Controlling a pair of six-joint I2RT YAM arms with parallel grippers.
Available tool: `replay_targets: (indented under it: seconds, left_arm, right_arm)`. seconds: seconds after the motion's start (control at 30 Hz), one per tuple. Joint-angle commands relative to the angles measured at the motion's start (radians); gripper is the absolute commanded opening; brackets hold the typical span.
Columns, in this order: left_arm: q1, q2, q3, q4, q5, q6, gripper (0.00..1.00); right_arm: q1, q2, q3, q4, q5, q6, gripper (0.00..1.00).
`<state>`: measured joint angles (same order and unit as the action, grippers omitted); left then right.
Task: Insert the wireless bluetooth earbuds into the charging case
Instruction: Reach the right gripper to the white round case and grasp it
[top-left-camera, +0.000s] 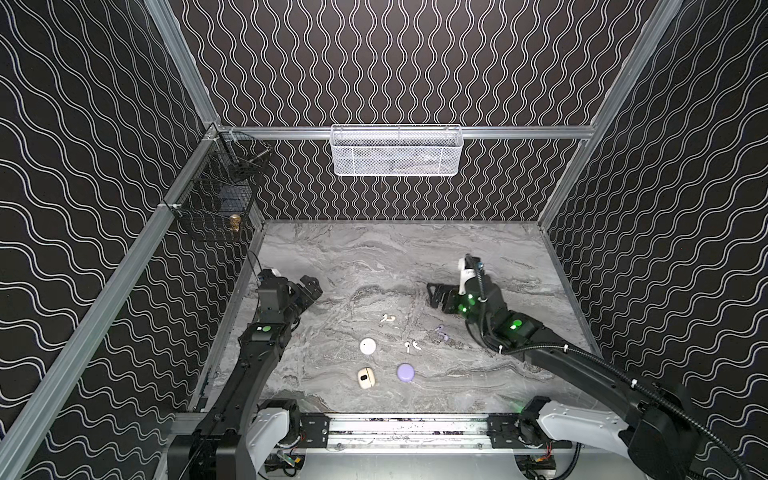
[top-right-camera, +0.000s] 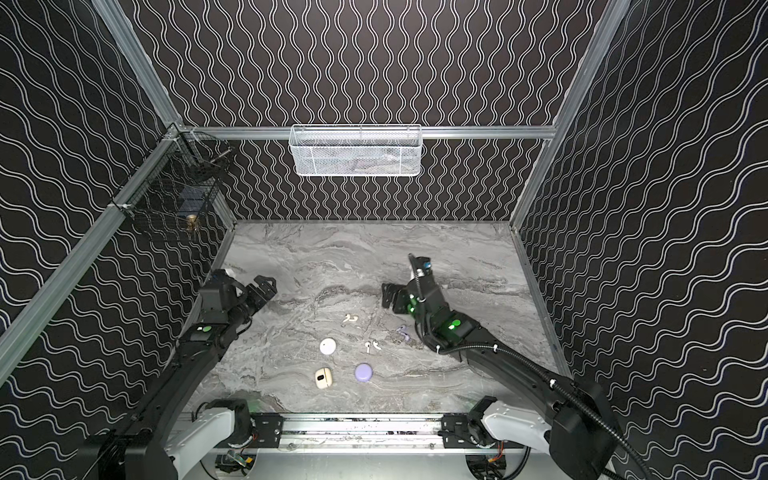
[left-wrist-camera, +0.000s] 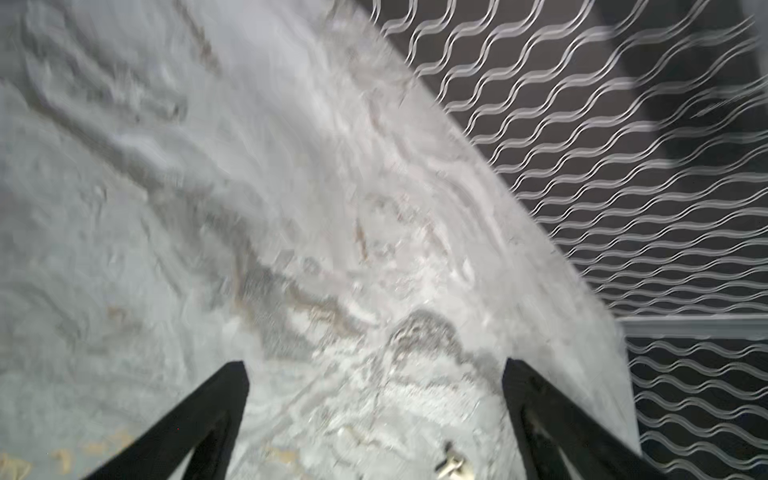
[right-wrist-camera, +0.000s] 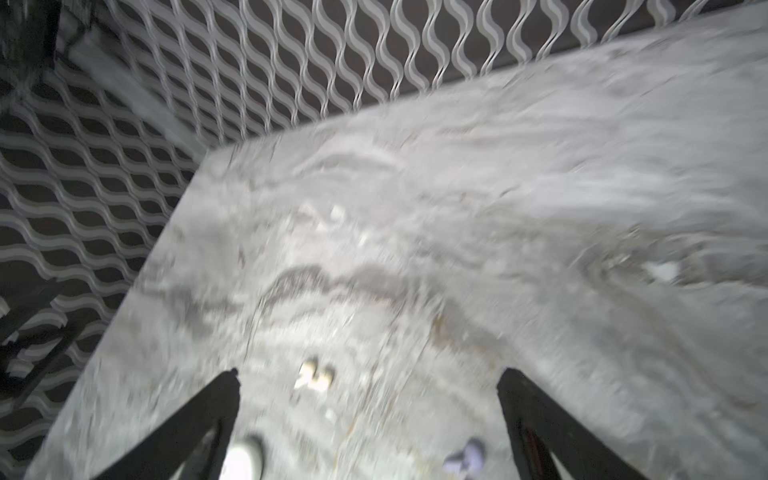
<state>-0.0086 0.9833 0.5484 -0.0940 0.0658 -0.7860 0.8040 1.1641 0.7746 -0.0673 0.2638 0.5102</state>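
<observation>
In both top views the marble table (top-left-camera: 415, 249) (top-right-camera: 374, 249) ran to the patterned walls at the back and on both sides, with a metal rail (top-left-camera: 407, 428) along its near edge. The rear half lay bare, leaving wide room behind both arms. The left gripper (top-left-camera: 312, 287) (top-right-camera: 266, 285) hung near the left edge, jaws spread and empty, pointing toward the back right. The right gripper (top-left-camera: 433, 294) (top-right-camera: 387, 294) hung right of centre, also spread and empty, pointing left.

Between them, apart from both, lay the earbuds. An off-white pair (top-left-camera: 387, 318) (top-right-camera: 350, 319) sat farthest back, stretched sideways. A white pair (top-left-camera: 411, 345) had one stem running toward the rail. A lilac pair (top-left-camera: 441, 332) lay near the right arm, too small to tell which way it pointed.

Nearer the rail sat the white round case (top-left-camera: 368, 346), the cream case (top-left-camera: 365, 378) with its long axis front to back, and the lilac case (top-left-camera: 405, 372). All three were apart from the earbuds.

The left wrist view, blurred, showed black fingers (left-wrist-camera: 226, 390) set wide over bare marble. The table edge met the wall just past one finger, and a pale earbud (left-wrist-camera: 453, 463) lay at the frame's border.

The right wrist view, also blurred, showed fingers (right-wrist-camera: 222, 395) wide apart. The off-white pair (right-wrist-camera: 314, 376) lay on the marble between them, a lilac earbud (right-wrist-camera: 467, 457) lay near one finger, and a table corner was ahead.
</observation>
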Motion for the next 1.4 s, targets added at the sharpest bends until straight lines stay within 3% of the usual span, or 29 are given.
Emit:
replay_targets:
  seconds: [0.0,0.17,0.3,0.7,1.1,1.37]
  left_arm:
    - [0.001,0.006,-0.064,0.135,0.006,0.050,0.99]
    - [0.001,0.065,-0.063,0.217,0.062,0.106,0.98]
    - [0.001,0.078,-0.055,0.224,0.065,0.109,0.98]
    - [0.001,0.008,-0.081,0.231,0.022,0.109,0.99]
    - [0.001,0.031,-0.079,0.231,0.011,0.105,0.98]
    - [0.001,0.026,-0.079,0.229,0.011,0.105,0.99]
  right_arm:
    - [0.099,0.036,0.013,-0.063,0.028,-0.033,0.98]
    - [0.220,0.198,0.088,-0.116,-0.001,-0.061,0.96]
    - [0.307,0.367,0.216,-0.242,0.038,-0.079,0.96]
    - [0.360,0.777,0.556,-0.419,-0.013,-0.147,0.91]
    - [0.375,0.903,0.658,-0.451,-0.054,-0.180,0.84]
    - [0.379,0.962,0.710,-0.482,-0.052,-0.172,0.72]
